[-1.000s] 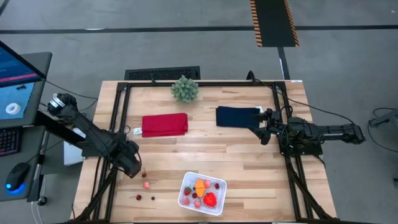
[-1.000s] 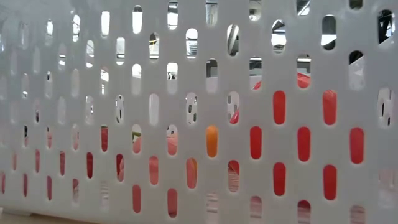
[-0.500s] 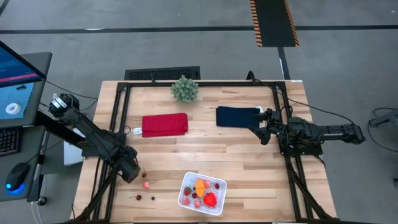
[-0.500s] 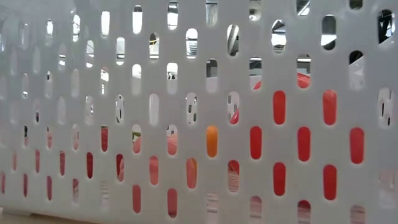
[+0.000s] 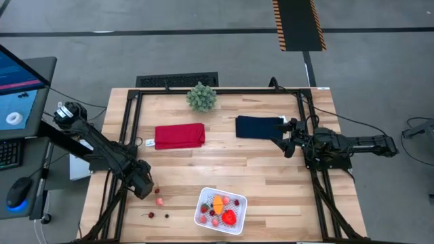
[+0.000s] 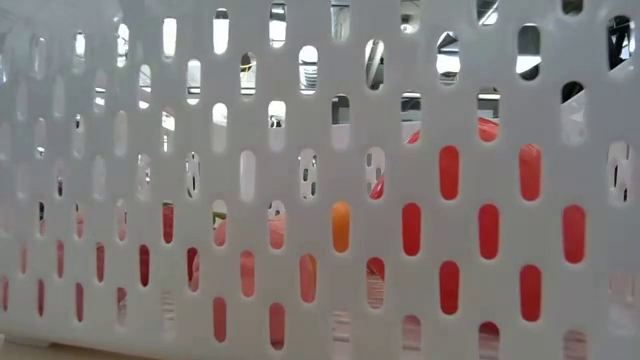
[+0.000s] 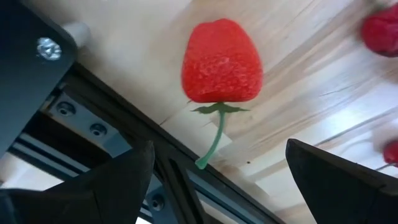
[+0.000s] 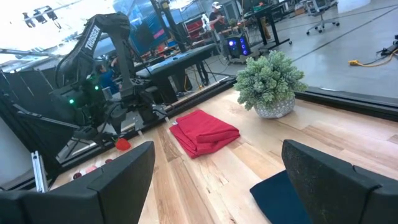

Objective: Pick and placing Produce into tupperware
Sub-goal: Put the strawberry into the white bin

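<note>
Two arms worked at the wooden table [image 5: 271, 176], and the white container [image 5: 221, 210] serves as the landmark. It sat near the table's front edge, holding an orange piece [image 5: 218, 201], a large red piece [image 5: 230, 217] and several small strawberries and pinkish bits. In the low view its slotted white wall [image 6: 250, 120] filled the picture, with red and orange showing through the slots.

To the container's left, well apart from it, the left gripper [image 5: 144, 188] hung low near the table's left rail. Its fingers [image 7: 106, 186] were spread wide, holding nothing, with a strawberry [image 7: 221, 61] lying on the wood between them, green stem toward the rail. Between that gripper and the container lay a pinkish piece [image 5: 160, 201]; two dark cherries [image 5: 151, 215] rested further forward, left of the container.

Far behind and to the right of the container, the right gripper [image 5: 287, 139] waited beside a navy cloth [image 5: 259, 127], its fingers [image 8: 106, 186] open and empty. A red cloth [image 5: 179, 135] lay behind the container to the left, and a green plant [image 5: 201, 97] stood beyond it at the table's back edge.
</note>
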Available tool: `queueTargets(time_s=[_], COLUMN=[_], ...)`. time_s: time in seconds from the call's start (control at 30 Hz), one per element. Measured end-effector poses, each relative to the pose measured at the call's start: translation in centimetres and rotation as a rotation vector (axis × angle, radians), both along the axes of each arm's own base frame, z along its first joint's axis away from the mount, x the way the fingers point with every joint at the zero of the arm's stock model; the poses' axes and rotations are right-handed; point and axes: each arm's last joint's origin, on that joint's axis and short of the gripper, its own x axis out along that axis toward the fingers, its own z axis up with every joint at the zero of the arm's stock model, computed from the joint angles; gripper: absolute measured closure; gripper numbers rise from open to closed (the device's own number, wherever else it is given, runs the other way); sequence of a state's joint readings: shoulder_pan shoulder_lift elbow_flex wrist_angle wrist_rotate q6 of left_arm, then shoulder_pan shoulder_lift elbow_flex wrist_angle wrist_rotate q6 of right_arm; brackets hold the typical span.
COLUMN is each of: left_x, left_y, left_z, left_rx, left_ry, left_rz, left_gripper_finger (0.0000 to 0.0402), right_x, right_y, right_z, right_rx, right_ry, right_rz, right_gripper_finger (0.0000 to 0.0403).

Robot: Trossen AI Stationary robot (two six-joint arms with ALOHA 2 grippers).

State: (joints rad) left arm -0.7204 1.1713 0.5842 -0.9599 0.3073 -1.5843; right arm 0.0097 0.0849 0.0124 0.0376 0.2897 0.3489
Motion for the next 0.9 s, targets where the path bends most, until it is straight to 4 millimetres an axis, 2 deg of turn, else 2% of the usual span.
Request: queueTargets(time_s=[0.23, 0.37, 0.53, 0.9], left_x=[-0.03, -0.05, -0.04, 0.0], left_y=[0.05, 0.07, 0.06, 0.08], left_z=[0.0, 0.0, 0.01, 0.0], left_rx=[0.008, 0.01, 0.01, 0.021], left_ry=[0.001, 0.002, 0.002, -0.007], left_rz=[-0.002, -0.003, -0.002, 0.009], left_gripper_finger=[0.0051, 0.0075, 0.013, 0.0284], right_x=[0.0, 0.0, 0.0, 0.0], right_y=[0.0, 0.0, 0.0, 0.0], right_z=[0.0, 0.0, 0.0, 0.0], right_rx=[0.0, 0.0, 0.0, 0.0], right_ry=[0.0, 0.0, 0.0, 0.0], right_rz=[0.0, 0.0, 0.0, 0.0], right_gripper_finger=[0.0029, 0.0029, 0.0029, 0.0029])
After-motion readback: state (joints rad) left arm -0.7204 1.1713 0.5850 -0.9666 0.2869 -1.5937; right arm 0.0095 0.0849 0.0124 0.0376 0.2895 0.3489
